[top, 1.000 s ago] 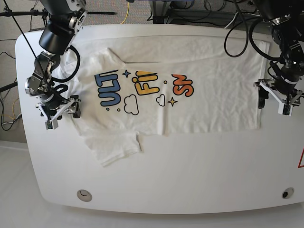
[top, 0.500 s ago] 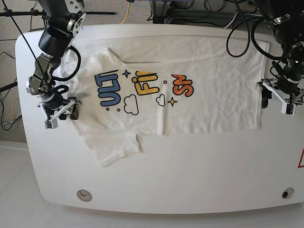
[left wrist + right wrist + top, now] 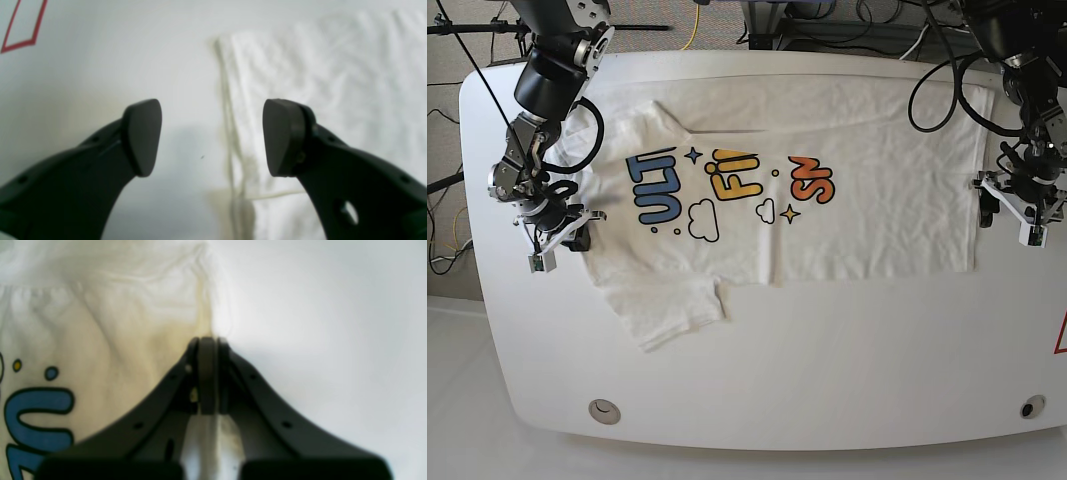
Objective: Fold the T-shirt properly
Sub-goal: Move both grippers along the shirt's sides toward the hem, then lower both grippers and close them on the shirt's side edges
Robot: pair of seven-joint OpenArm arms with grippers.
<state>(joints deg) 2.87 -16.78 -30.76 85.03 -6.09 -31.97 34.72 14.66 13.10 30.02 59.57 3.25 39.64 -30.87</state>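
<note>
right gripper [image 3: 207, 340]: i see it clenched on the t-shirt [image 3: 827, 210] edge
left gripper [image 3: 211, 136]: released, straddling the hem

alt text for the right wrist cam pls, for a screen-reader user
The right gripper has its dark jaws pressed shut on the edge of a white T-shirt, seen close up from just behind the jaws. The shirt fills the left half, with part of a blue printed letter at lower left; bare white table fills the right half.
</note>
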